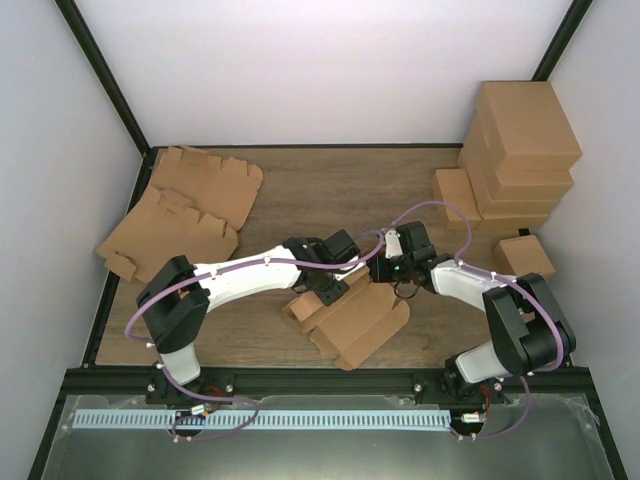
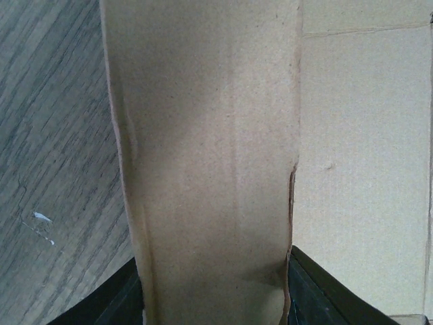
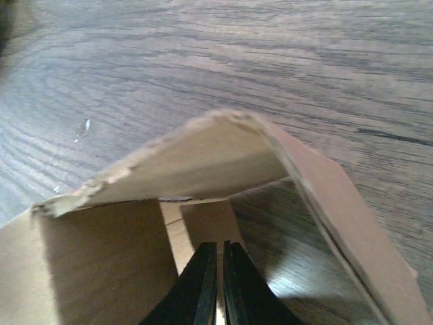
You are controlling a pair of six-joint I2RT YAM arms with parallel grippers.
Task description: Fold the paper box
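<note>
The paper box [image 1: 355, 325] lies partly folded at the near middle of the table, with raised walls on its left and a flat panel toward the right. My left gripper [image 1: 330, 285] is at its left wall. In the left wrist view a brown panel [image 2: 203, 135] fills the gap between my left gripper's [image 2: 215, 264] black fingers [image 2: 318, 291], which are shut on it. My right gripper [image 1: 400, 292] is at the box's far right edge. In the right wrist view it [image 3: 220, 254] is shut and sits under a raised, arching flap [image 3: 203, 156].
Flat brown die-cut blanks [image 1: 190, 210] lie at the back left. A stack of folded boxes [image 1: 520, 150] stands at the back right, with smaller boxes [image 1: 455, 195] [image 1: 522, 257] beside it. White walls close in the wooden table [image 1: 350, 190] on three sides.
</note>
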